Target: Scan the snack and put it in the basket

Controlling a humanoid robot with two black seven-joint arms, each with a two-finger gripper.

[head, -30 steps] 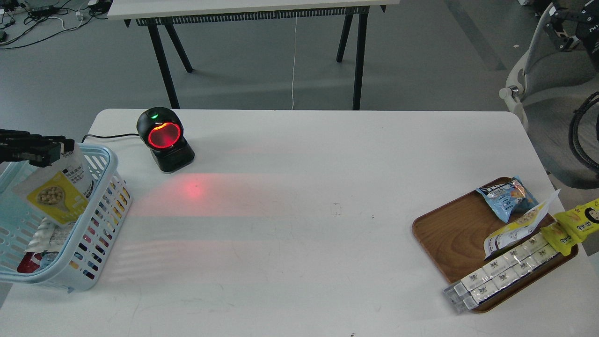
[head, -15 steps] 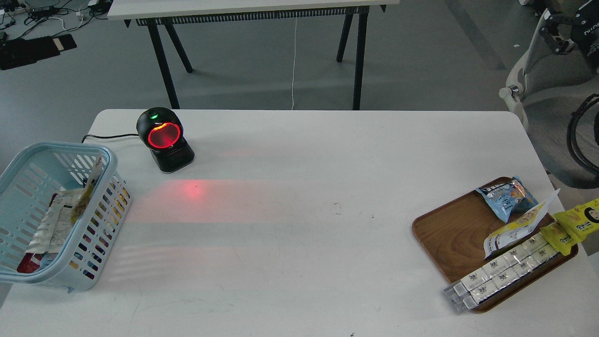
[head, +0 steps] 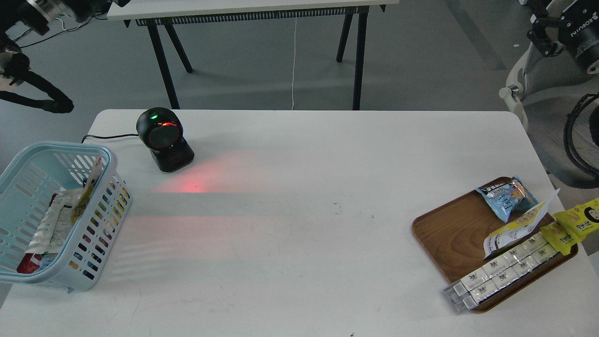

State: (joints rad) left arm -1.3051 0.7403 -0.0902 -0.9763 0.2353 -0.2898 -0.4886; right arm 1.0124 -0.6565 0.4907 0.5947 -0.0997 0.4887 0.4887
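Observation:
The snack (head: 88,189), a flat yellow and white pouch, stands on edge inside the light blue basket (head: 108,161) at the table's left edge, leaning on the basket's right wall. It rests on other packets there. My left arm is raised off the table at the top left; its dark far end (head: 56,104) hangs above and behind the basket, clear of the snack, and its fingers cannot be told apart. My right gripper (head: 543,25) is at the top right corner, high off the table, seen only in part.
A black barcode scanner (head: 164,140) stands at the back left and casts a red glow on the white table (head: 299,262). A brown wooden tray (head: 449,234) at the right holds a blue packet, a yellow-white pouch, bright yellow packets and long wrapped bars.
One second ago my left gripper held the snack over the basket. It let go, the snack dropped in, and the arm rose up and back to the top left.

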